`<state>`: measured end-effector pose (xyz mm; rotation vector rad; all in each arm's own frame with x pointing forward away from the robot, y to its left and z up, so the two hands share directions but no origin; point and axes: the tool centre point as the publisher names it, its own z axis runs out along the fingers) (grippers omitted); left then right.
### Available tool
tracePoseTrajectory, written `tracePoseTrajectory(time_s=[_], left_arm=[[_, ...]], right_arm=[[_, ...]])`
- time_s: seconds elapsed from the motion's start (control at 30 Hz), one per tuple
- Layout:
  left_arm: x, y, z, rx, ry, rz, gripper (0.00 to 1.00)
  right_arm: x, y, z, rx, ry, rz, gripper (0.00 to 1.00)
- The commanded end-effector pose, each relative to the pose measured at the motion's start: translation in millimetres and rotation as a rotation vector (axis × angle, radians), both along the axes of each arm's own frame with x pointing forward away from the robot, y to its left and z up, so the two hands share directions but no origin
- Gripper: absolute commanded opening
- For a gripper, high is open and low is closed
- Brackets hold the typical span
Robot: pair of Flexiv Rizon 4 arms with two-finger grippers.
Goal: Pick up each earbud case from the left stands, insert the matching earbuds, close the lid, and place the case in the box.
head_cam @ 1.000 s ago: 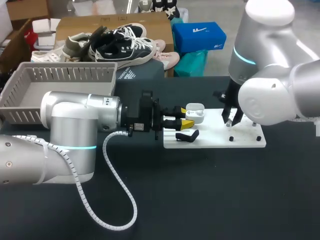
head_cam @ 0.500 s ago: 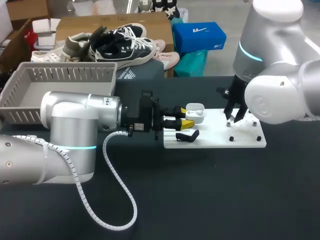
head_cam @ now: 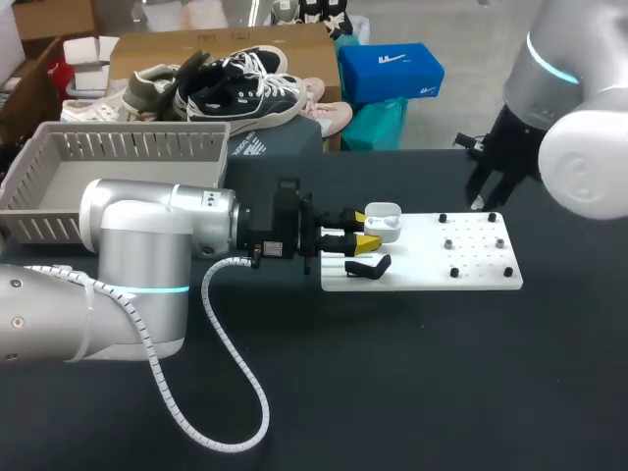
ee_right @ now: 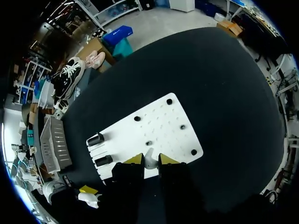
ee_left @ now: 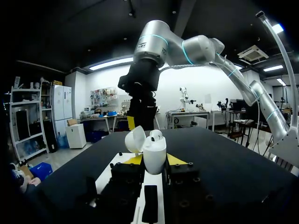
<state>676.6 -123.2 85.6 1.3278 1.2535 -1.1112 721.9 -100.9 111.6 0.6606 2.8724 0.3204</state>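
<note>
Two grippers, both loaded. My left gripper (head_cam: 359,234) (ee_left: 154,160) is clamped on the case (head_cam: 383,222) (ee_left: 154,154) — yellow tips press its two sides. The lid (ee_left: 135,139) is swung open and one earbud (ee_left: 157,135) sits inside. The case is over the left end of the board (head_cam: 471,257), near a black stand (head_cam: 369,266).

My right gripper (head_cam: 486,193) (ee_right: 151,159) pinches a second earbud (ee_right: 149,159) between its tips. It hangs by the board's far edge, toward the right end — well apart from the case.

Small black pegs (head_cam: 453,272) dot the board's right half. From the right wrist I see two stands (ee_right: 96,139) side by side at the board's left edge. The box (head_cam: 118,165) sits at the table's far left corner, behind my left arm (head_cam: 137,275).
</note>
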Motion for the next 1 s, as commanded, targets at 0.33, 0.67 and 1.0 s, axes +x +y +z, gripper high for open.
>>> tracePoseTrajectory(time_s=[0.33,0.67,1.0], left_arm=[[-0.6,0,-0.3,-0.002,-0.001,0.003,0.00],[-0.6,0,-0.3,-0.002,-0.001,0.003,0.00],[-0.6,0,-0.3,-0.002,-0.001,0.003,0.00]], right_arm=[[-46.3,28,76,0.016,0.054,0.281,0.00],[-66.1,74,83,-0.032,0.075,0.464,0.00],[-70.4,106,75,-0.075,0.057,0.555,0.00]])
